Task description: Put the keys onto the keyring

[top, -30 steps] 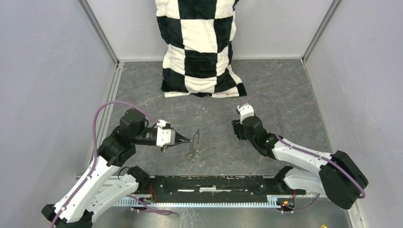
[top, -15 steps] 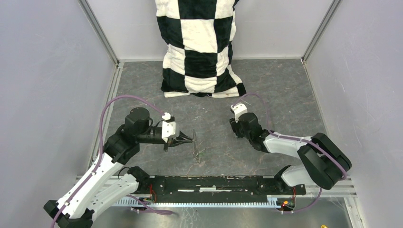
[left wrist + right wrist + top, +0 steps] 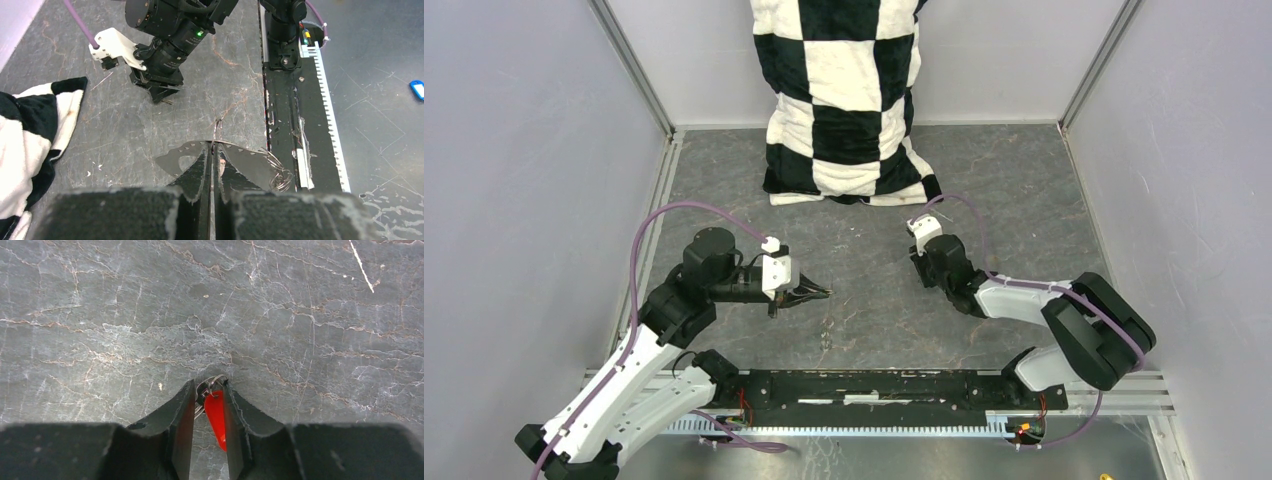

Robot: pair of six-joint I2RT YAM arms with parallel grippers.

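step: picking up red key | left gripper: clamped on keyring wire, left of centre | right gripper: fingers narrowly apart astride red key on table, right of centre; pinch uncertain | next: firm pinch, lift, carry left to keyring

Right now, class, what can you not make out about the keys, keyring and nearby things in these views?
- Red key: blade hidden within the right gripper, right wrist view; whether it is actually pinched is unclear.
- Keyring: left wrist view, only part shows past the left gripper; too thin to trace from the top view.
- Blue tag: cut by the right edge, left wrist view.
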